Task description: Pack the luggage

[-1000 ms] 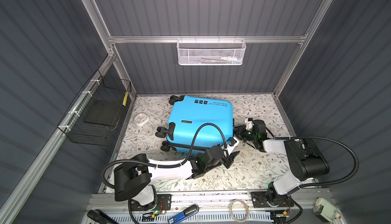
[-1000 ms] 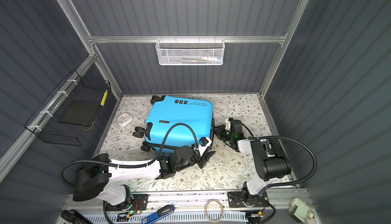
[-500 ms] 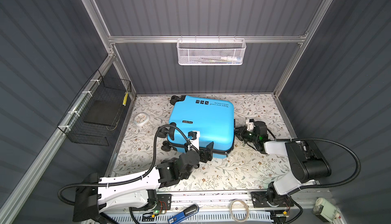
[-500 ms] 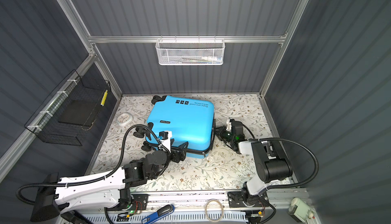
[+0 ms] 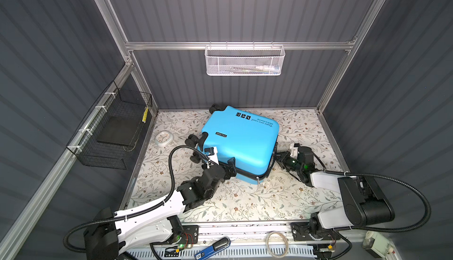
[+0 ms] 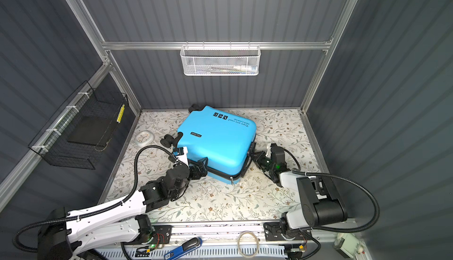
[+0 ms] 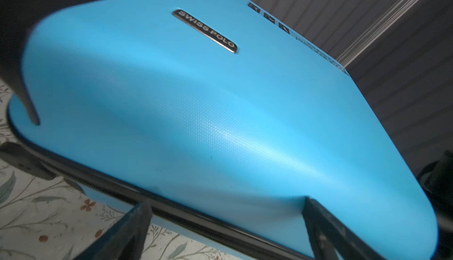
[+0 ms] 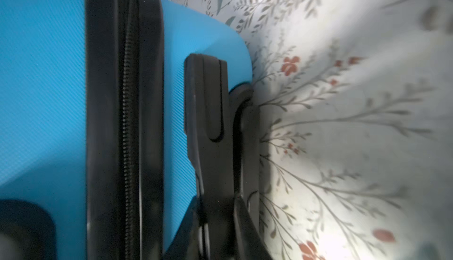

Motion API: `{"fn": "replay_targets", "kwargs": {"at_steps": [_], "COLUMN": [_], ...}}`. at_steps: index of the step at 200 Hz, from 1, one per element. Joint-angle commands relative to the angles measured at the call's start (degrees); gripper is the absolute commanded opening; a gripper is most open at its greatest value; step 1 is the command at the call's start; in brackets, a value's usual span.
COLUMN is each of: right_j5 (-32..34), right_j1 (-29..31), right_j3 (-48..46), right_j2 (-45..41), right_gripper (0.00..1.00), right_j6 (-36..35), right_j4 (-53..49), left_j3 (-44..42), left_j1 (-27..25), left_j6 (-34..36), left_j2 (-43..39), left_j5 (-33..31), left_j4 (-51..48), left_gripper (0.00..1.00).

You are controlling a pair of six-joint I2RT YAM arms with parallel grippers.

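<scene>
Blue luggage (image 5: 242,143) is just released by the wide-spread left tool (image 7: 226,203), its handle (image 8: 208,104) pinched by the right tool (image 5: 279,157); packing is judged nearly done.

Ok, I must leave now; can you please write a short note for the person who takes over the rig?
Left gripper: open, empty, at the near edge of the suitcase.
Right gripper: shut on the black handle at its side.
Things: suitcase lies flat on the flowered table, lid down; a small clock lies on the table beside it.
Done: lid is down; contents not visible.
To do: whether the zip is fully closed I cannot tell, so check it.
</scene>
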Motion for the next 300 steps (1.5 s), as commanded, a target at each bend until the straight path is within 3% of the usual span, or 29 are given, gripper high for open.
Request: {"fn": "replay_targets", "kwargs": {"at_steps": [1,38,73,107,137,161,177,226,262,276,300], "right_j5": [-0.44,4.61,10.73,12.35,12.68,12.90,12.91,13.17,13.54,13.53,13.53], "right_j1": [1.92,9.33,14.23,14.75,14.94,14.99,15.00,15.00,14.95,14.98,14.94], "right_j3": [-3.66,-6.21,-4.47,-2.51,-2.21,-2.13,-2.00,-1.72,-1.69,-1.62,-1.44], "right_j2": [-2.58,-7.59,-10.41,-10.29,-8.71,-7.91,-7.38,-6.75,-7.09,-7.27,-7.53], "right_gripper": [0.00,0.00,0.00,0.00,0.00,0.00,0.00,0.00,0.00,0.00,0.00], "right_j6": [3.28,6.20,6.45,6.38,6.46,6.45,6.45,6.39,6.40,6.43,6.37], "right_j4": [-5.64,-6.43,-10.00,-11.05,-9.72,-9.27,-8.99,-9.10,-9.85,-10.07,-10.55], "left_j3": [3.42,12.03,23.77,28.46,23.78,17.31,12.16,-1.17,-9.56,-10.47,-7.13], "left_j1": [5.45,12.84,16.74,20.08,20.83,20.92,21.01,21.09,21.09,21.09,21.09], "left_j6": [5.29,11.02,16.47,19.47,21.40,17.81,17.56,23.51,25.22,26.71,30.51], "left_j2": [6.39,19.04,31.54,33.34,27.55,23.14,21.06,18.16,22.24,24.71,29.29], "left_j5": [8.19,21.05,30.22,33.08,31.97,27.91,28.72,39.41,42.91,44.57,51.39], "left_j4": [2.78,7.89,8.86,6.74,6.79,8.43,11.90,23.32,41.68,46.75,45.84], "left_gripper": [0.99,0.99,0.99,0.99,1.00,1.00,1.00,0.99,0.95,0.91,0.81]}}
